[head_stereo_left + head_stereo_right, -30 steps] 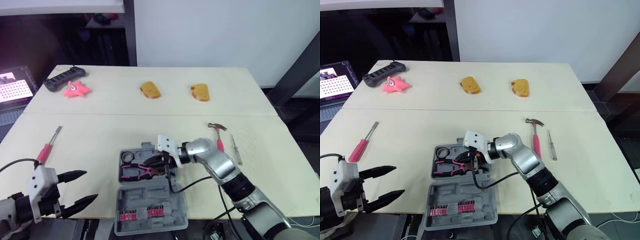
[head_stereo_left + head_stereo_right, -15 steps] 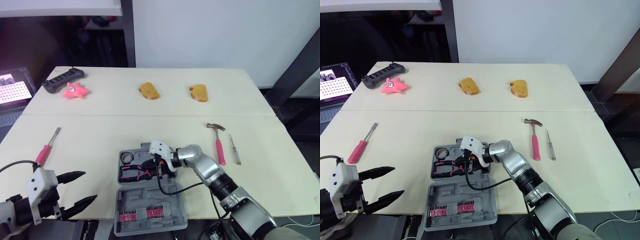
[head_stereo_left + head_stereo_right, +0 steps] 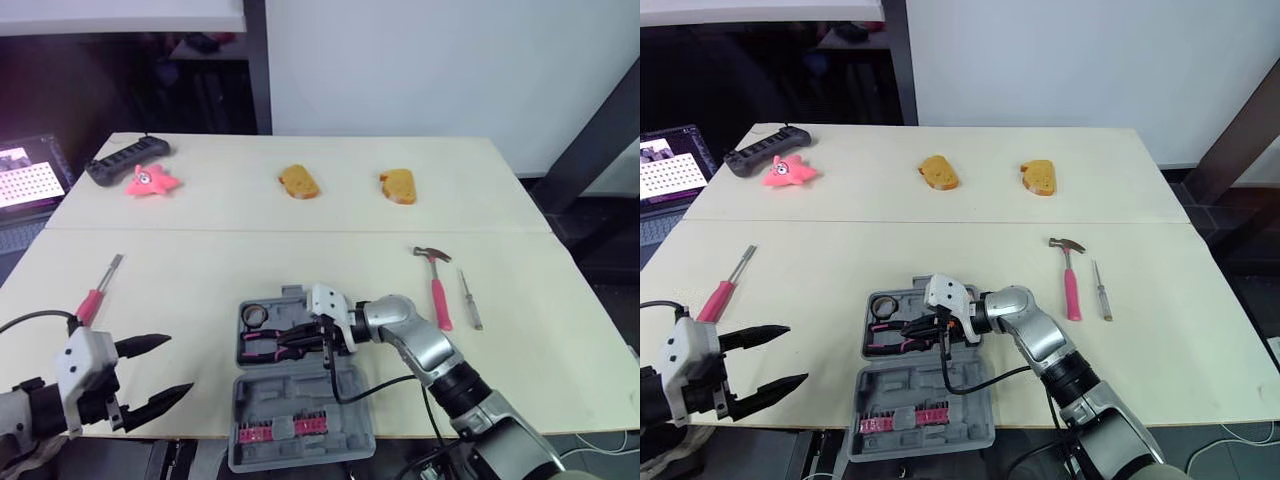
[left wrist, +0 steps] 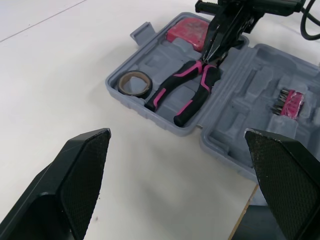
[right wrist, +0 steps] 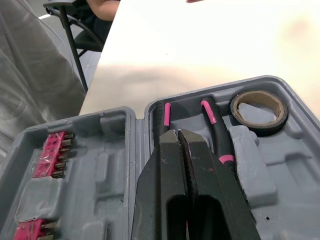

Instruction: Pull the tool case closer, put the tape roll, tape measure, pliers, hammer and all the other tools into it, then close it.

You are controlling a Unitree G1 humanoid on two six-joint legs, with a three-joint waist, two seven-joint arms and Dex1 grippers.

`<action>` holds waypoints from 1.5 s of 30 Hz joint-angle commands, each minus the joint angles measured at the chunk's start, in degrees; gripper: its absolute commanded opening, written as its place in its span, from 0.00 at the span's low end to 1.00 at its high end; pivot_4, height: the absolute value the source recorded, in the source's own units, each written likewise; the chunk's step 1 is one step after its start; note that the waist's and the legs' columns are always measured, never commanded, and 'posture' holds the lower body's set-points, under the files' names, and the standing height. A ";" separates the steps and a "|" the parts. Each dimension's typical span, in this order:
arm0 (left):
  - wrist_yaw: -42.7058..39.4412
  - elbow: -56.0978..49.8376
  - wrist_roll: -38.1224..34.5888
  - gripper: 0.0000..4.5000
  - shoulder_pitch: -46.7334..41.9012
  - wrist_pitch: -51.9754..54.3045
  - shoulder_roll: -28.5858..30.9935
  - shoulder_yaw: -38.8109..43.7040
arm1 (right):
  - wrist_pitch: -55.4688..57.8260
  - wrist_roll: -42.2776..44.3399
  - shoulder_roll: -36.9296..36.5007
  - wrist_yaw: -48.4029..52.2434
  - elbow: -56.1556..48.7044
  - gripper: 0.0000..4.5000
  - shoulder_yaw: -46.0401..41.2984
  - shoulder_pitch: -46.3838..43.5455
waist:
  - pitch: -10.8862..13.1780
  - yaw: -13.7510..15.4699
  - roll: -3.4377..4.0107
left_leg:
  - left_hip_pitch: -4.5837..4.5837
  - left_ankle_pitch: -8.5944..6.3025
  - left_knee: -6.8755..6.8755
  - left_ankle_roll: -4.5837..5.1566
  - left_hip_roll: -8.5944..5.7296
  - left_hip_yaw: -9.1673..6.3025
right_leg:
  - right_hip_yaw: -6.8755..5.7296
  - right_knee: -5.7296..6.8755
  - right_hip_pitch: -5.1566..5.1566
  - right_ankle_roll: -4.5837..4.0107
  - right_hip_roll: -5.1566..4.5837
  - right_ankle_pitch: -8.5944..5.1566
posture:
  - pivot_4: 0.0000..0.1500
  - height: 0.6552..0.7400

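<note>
Left hand [image 3: 178, 364] gapes wide; right hand [image 5: 178, 134] pinched closed.

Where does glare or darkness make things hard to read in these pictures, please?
Right wrist view: bright glare washes out the table beyond the tool case. Left eye view: the room behind the table's far left corner is dark. Left wrist view: evenly lit, no glare on the tape roll or pliers.

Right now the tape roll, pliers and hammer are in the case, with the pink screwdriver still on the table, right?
Not the hammer: it lies on the table right of the case, as the left eye view shows. The tape roll and pliers are in the case; the pink screwdriver is on the table.
</note>
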 commanded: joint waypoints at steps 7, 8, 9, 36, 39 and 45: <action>-0.65 1.24 0.64 1.00 -1.04 -0.93 1.53 -0.67 | 0.70 -4.36 0.07 -1.44 5.02 0.01 2.47 0.08 | 0.00 -0.13 -0.01 | 0.01 0.00 0.00 0.00 0.00 0.00 | 0.00 0.00 -0.01 0.00 0.00 0.00 | 1.00 0.70; -0.40 1.28 0.81 1.00 -0.94 -0.58 1.71 -0.70 | 1.11 -4.97 0.11 -1.57 5.67 0.01 3.09 0.11 | 0.00 -0.13 0.00 | 0.02 0.00 -0.01 0.00 0.00 0.00 | 0.00 0.00 -0.01 0.00 0.00 0.00 | 1.00 0.70; -0.13 1.33 1.15 1.00 -0.83 -0.43 1.83 -0.72 | 1.21 -5.58 0.04 -1.61 6.07 0.01 3.65 0.09 | 0.00 -0.12 0.00 | 0.03 0.00 -0.01 0.00 0.00 0.00 | 0.00 0.00 -0.01 0.00 0.00 0.00 | 1.00 0.70; 3.91 3.80 8.69 1.00 -3.21 -1.77 2.83 -5.40 | 4.85 -15.39 -2.71 -1.97 12.68 0.01 12.63 -1.87 | -0.69 -0.11 0.17 | 1.04 -0.05 -0.23 0.04 0.01 0.01 | 0.00 -0.17 0.78 -0.26 -0.01 -0.22 | 1.00 0.70; 3.24 4.38 8.84 1.00 -3.68 -2.16 3.42 -5.93 | 4.88 -16.12 -2.40 -2.41 14.11 0.01 13.13 -2.06 | -0.86 -0.10 0.19 | 1.14 -0.06 -0.24 0.07 0.01 0.00 | -0.01 -0.19 0.88 -0.28 -0.01 -0.25 | 1.00 0.70; 2.49 5.40 9.36 1.00 -4.01 -2.79 4.27 -6.38 | 4.16 -17.07 -2.73 -2.45 15.06 0.01 13.85 -2.50 | -0.96 -0.05 0.25 | 1.29 -0.08 -0.27 0.07 0.01 0.00 | 0.00 -0.29 1.02 -0.28 -0.04 -0.27 | 1.00 0.70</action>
